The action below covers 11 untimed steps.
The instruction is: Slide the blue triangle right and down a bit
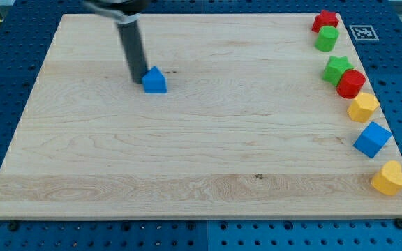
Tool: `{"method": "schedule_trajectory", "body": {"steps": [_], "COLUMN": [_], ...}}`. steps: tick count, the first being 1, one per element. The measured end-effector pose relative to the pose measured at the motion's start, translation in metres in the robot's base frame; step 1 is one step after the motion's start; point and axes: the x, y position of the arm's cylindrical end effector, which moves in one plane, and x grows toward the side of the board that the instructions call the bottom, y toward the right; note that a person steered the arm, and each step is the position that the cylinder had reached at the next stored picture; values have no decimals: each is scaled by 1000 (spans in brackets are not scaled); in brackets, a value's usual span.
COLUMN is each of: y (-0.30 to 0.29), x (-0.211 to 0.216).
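The blue triangle [155, 81] lies on the wooden board [201, 160] in the view's upper left part. My tip [137, 77] rests on the board just to the left of the blue triangle, touching or almost touching its left side. The dark rod rises from the tip toward the view's top edge.
Along the board's right edge stand a red star [324, 20], a green cylinder [327, 38], a green star [337, 69], a red cylinder-like block [351, 84], a yellow hexagon-like block [362, 107], a blue cube [372, 139] and a yellow heart-like block [389, 178].
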Motion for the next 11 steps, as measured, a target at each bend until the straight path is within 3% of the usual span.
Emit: {"method": "schedule_trajectory", "body": {"steps": [1,3,5,8,9,11], "y": [31,-11,-3,134,153,86], "x": [-4,0,12,23,24,43]}}
